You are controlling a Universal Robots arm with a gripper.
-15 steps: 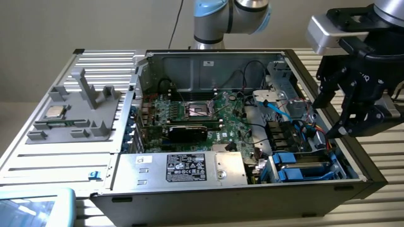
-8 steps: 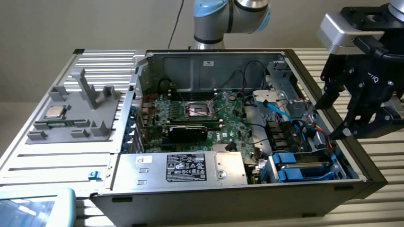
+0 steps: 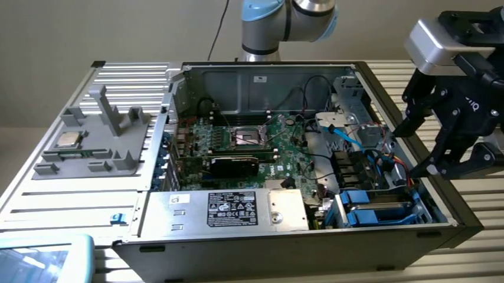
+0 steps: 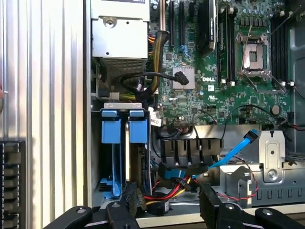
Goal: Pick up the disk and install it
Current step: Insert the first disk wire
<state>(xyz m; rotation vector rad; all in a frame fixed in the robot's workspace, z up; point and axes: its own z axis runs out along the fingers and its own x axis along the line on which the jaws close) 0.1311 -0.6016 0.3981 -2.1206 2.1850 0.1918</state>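
We see the gripper (image 3: 457,168) released, its black fingers (image 3: 429,159) spread wide with nothing between them. In the wrist view the gripper (image 4: 167,212) brackets only air above a knot of red and yellow wires (image 4: 167,192). It hangs over the open computer case (image 3: 236,82), above the case's edge at the exterior view's right, and touches nothing.

Taking the exterior view as a clock face centred on the gripper, the disk (image 3: 376,210) lies at about 7 o'clock, near but lower, in the case's near corner, with a bright blue frame around a grey body. The wrist view shows the disk (image 4: 138,133) standing on edge inside the drive bay (image 4: 116,106). A second blue carrier (image 4: 114,157) stands just beside it, and we cannot tell whether that one holds a drive.

At 9 o'clock a blue cable (image 3: 346,138) slants across the case. Past it lies the green motherboard (image 3: 275,156) with its processor socket (image 3: 250,137).

Beyond the disk, at 8 o'clock, a large silver box with a black label (image 3: 232,209) sits against the near wall.

Farthest out at 9 o'clock, outside the case, a grey fixture (image 3: 94,135) rests on the slatted table (image 3: 47,200) and carries a small square silver chip (image 3: 68,140).

At 11 o'clock the arm's blue and silver joint (image 3: 287,17) rises behind the case.
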